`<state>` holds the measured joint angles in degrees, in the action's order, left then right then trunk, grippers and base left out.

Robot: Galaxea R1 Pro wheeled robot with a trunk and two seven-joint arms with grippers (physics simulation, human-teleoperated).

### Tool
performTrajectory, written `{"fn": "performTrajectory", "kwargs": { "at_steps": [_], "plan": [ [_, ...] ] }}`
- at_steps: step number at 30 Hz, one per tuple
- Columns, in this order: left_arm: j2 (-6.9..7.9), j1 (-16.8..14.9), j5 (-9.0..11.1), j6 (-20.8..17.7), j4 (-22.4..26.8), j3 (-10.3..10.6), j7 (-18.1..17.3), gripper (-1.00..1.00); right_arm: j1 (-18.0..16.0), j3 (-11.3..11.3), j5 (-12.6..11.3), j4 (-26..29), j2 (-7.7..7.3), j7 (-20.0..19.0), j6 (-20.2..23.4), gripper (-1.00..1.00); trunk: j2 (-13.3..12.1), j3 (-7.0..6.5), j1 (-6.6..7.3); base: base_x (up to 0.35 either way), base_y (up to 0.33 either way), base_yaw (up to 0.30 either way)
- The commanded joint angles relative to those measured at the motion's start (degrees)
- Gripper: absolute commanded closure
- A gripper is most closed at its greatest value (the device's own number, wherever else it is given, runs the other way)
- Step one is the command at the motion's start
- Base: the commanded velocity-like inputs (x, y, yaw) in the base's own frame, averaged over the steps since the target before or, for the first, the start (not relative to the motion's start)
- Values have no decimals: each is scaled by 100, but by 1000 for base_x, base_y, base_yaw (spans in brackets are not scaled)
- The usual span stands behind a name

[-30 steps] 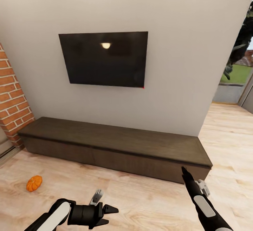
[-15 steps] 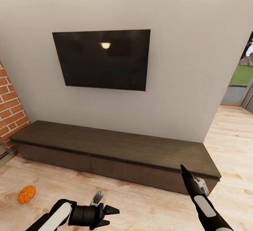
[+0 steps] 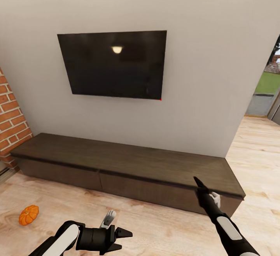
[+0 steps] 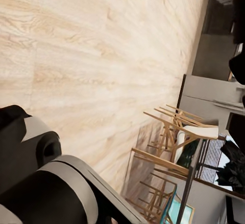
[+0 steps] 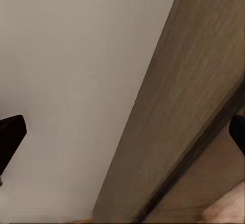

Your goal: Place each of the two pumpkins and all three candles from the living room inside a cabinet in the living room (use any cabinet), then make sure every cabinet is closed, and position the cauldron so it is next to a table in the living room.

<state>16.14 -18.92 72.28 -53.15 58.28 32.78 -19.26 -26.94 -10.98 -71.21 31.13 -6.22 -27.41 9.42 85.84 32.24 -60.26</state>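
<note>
The long, low dark brown cabinet (image 3: 128, 166) runs along the foot of the pale wall, its front panels flush and shut, and a black television (image 3: 112, 64) hangs on the wall above its middle. One orange pumpkin (image 3: 28, 214) sits on the light wooden floor (image 3: 163, 228) in front of the cabinet's left end, a little way out from the front panel and near the brick wall (image 3: 11, 123) at that side. The right gripper (image 3: 200, 184) is stretched forward with its dark tip over the front edge of the cabinet's top, close to the right-hand end; in the right wrist view the cabinet's top (image 5: 204, 91) and the wall behind it run past, with the two fingertips (image 5: 11, 134) showing far apart at opposite sides, so its jaws are spread. The left gripper (image 3: 123, 239) hangs low over the bare floor, well in front of the cabinet's middle, pointing to the right, with its dark fingers (image 3: 123, 232) parted and nothing between them. In the left wrist view, floorboards and some wooden-framed chairs (image 4: 168, 147) are seen beyond. An open doorway (image 3: 268, 88) at the right shows green outside.
</note>
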Motion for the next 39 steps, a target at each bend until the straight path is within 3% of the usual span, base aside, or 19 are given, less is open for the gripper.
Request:
{"fn": "performTrajectory", "kwargs": {
  "at_steps": [1, 7, 15, 39],
  "plan": [
    [4, -6, -22, -1, -1, 14, -39, -100, -4, -26, -67, -2, 0, -97, 188, -100, 45, 24, -22, 0, 0, 0],
    [4, -6, -26, -2, -1, 47, -186, -100, -4, -46, -117, -2, 4, -202, 431, -100, 285, 132, -154, 0, 0, 0],
    [4, -6, -49, -2, -1, 53, -325, -100, -4, -35, -510, 1, 0, -172, 487, -100, 606, 275, -330, 0, 0, 0],
    [4, -6, -55, -2, -1, 114, -332, -100, -4, -45, -543, -19, 6, -208, 193, -100, 1569, 706, -857, 0, 0, 0]
  ]
}}
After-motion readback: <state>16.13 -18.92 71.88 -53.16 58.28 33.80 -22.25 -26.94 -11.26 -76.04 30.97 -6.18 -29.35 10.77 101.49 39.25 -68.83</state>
